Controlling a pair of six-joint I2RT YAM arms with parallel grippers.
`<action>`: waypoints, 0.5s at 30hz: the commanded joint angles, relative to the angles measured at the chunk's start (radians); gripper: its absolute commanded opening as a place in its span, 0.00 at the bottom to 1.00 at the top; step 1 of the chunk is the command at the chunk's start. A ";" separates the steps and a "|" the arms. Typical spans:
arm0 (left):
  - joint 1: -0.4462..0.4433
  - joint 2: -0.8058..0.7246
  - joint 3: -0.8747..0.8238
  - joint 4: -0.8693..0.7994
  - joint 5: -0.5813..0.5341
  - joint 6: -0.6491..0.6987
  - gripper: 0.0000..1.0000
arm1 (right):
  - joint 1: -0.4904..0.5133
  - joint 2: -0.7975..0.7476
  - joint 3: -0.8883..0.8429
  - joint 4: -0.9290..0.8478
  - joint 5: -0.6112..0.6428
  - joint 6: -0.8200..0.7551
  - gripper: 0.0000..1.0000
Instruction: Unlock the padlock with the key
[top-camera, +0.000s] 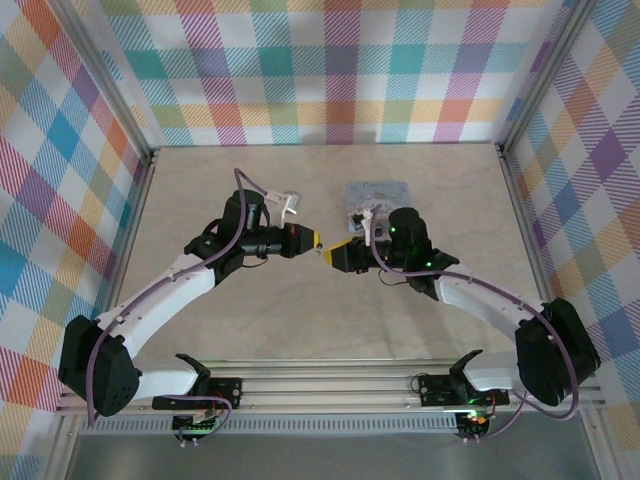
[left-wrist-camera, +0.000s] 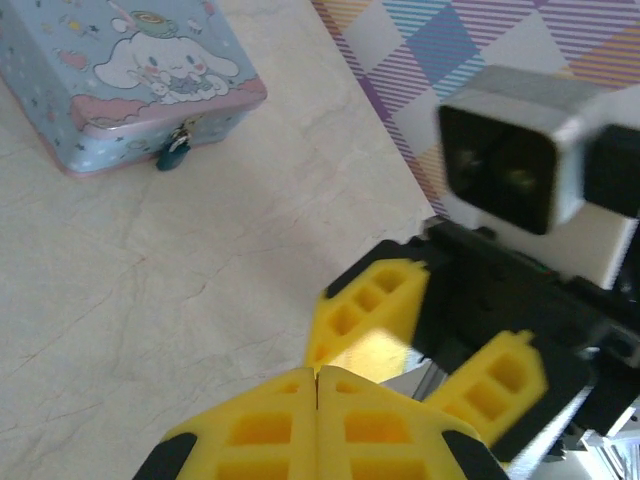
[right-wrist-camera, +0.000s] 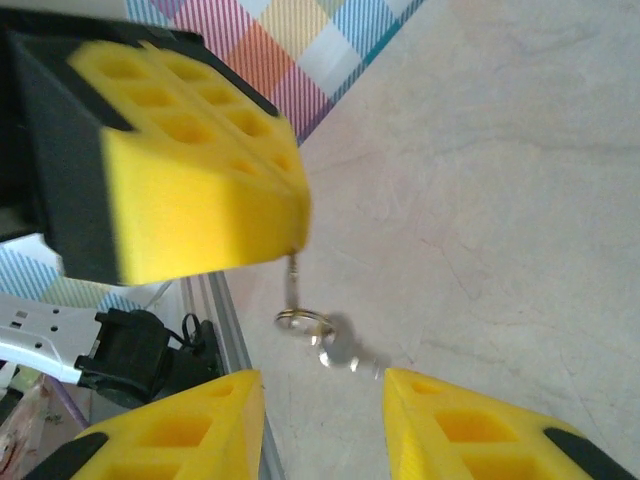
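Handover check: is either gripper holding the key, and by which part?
Left gripper, shut, pinches the thin metal piece above the ring; the key dangles free below. Right gripper is open, holding nothing.

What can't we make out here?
padlock: left wrist, tiny and blurred; shackle state unreadable.
key bunch: right wrist, pinched part buried in the left end effector pads; key teeth blurred.
tin: left wrist, cut off by top and left edges.
right end effector: right wrist, fingers cut off by bottom edge.
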 joint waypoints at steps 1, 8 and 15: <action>-0.005 0.010 0.033 -0.022 0.034 0.028 0.00 | -0.002 0.025 0.051 0.038 -0.074 0.019 0.36; -0.005 0.030 0.047 -0.020 0.054 0.024 0.00 | -0.002 0.044 0.065 0.044 -0.080 0.015 0.35; -0.005 0.031 0.053 -0.020 0.061 0.020 0.00 | -0.002 0.073 0.075 0.064 -0.089 0.016 0.10</action>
